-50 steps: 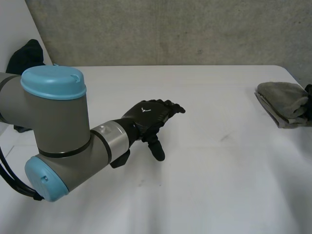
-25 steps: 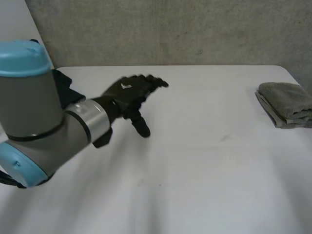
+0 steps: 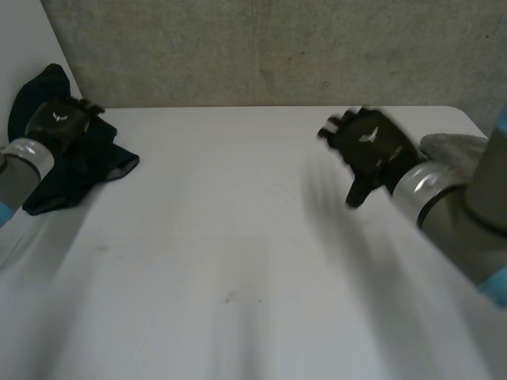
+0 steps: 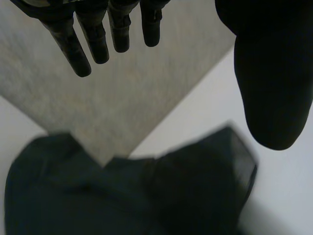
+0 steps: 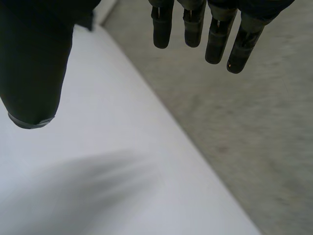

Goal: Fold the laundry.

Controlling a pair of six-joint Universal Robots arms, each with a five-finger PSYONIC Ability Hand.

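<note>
A dark crumpled garment (image 3: 75, 162) lies at the table's far left corner, partly over the edge. My left hand (image 3: 57, 123) hovers above it with fingers straight and thumb apart, holding nothing. The left wrist view has the same dark garment (image 4: 127, 196) below the open left hand (image 4: 266, 98). My right hand (image 3: 371, 150) is over the right half of the white table (image 3: 238, 237), open and empty. Its straight fingers (image 5: 210, 29) point at the table's far edge. A folded grey cloth (image 3: 451, 150) lies at the right edge, behind my right forearm.
A grey concrete wall (image 3: 277, 47) runs behind the table's far edge. The folded grey cloth sits close to the right rim.
My left hand has swung from the table's middle to the far left, over the dark garment. My right hand has come in from the right, in front of the folded grey cloth.
</note>
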